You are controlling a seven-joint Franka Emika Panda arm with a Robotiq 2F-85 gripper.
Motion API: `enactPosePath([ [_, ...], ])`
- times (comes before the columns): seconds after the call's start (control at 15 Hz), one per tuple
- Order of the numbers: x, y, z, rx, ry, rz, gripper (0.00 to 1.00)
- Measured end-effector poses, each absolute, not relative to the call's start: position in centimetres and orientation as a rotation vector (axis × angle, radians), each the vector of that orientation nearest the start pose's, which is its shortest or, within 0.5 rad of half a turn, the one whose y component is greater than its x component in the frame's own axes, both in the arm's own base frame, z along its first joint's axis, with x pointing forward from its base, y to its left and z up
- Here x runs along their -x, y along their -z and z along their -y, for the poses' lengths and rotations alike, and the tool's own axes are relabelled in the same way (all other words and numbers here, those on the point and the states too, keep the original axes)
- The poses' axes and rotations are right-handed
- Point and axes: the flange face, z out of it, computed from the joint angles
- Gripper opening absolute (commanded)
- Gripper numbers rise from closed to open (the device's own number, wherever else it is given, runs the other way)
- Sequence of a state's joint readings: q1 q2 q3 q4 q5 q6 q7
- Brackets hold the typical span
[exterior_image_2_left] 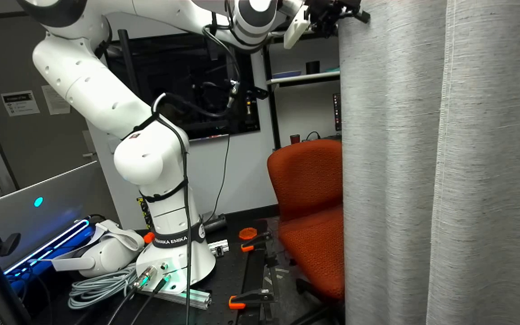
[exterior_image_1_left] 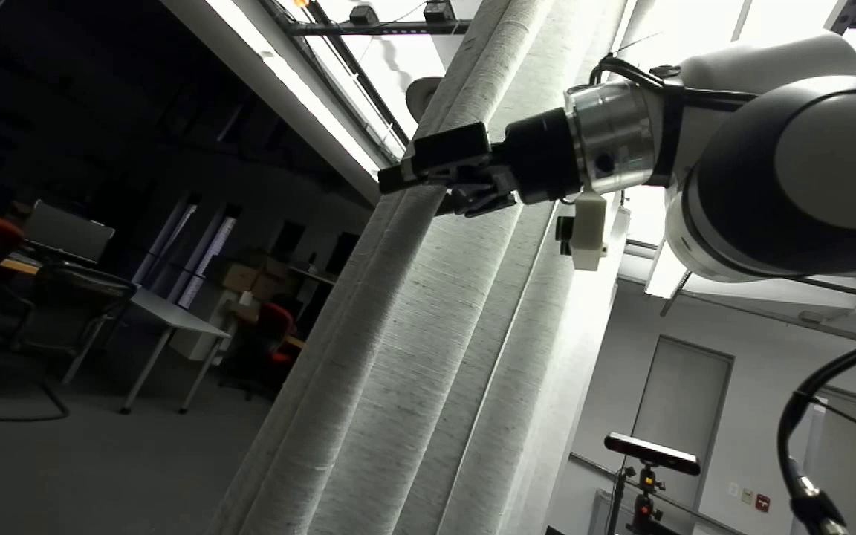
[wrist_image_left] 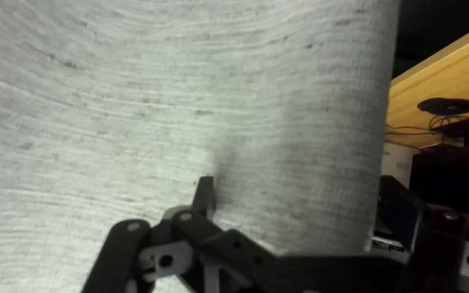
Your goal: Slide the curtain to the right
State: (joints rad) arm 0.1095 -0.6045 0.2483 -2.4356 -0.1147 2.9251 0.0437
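Observation:
The curtain is a tall pale-grey woven sheet with long vertical folds. It also fills the right part of an exterior view and most of the wrist view. My gripper is at the curtain's free edge, high up. In the wrist view the gripper's two fingers are wide apart. One finger lies against the curtain's face and the other is just beyond its edge, so the edge fold stands between them. In an exterior view the gripper is at the top of the frame, partly cut off.
An orange chair stands behind the curtain's edge. A tripod camera stands beside the curtain. A white table is in the dark room beyond. A VR headset and a laptop are near the robot's base.

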Motion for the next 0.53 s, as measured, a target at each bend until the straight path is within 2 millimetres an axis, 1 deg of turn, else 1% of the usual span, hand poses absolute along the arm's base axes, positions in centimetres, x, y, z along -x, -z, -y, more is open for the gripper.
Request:
enactPosePath([
  [0.2, -39.07, -65.03, -16.79, 2.582, 1.797, 0.549, 1.0],
  [0.33, -39.32, -65.13, -16.52, 2.58, 1.829, 0.525, 1.0],
  [0.53, -39.32, -65.17, -16.61, 2.579, 1.832, 0.525, 1.0],
])
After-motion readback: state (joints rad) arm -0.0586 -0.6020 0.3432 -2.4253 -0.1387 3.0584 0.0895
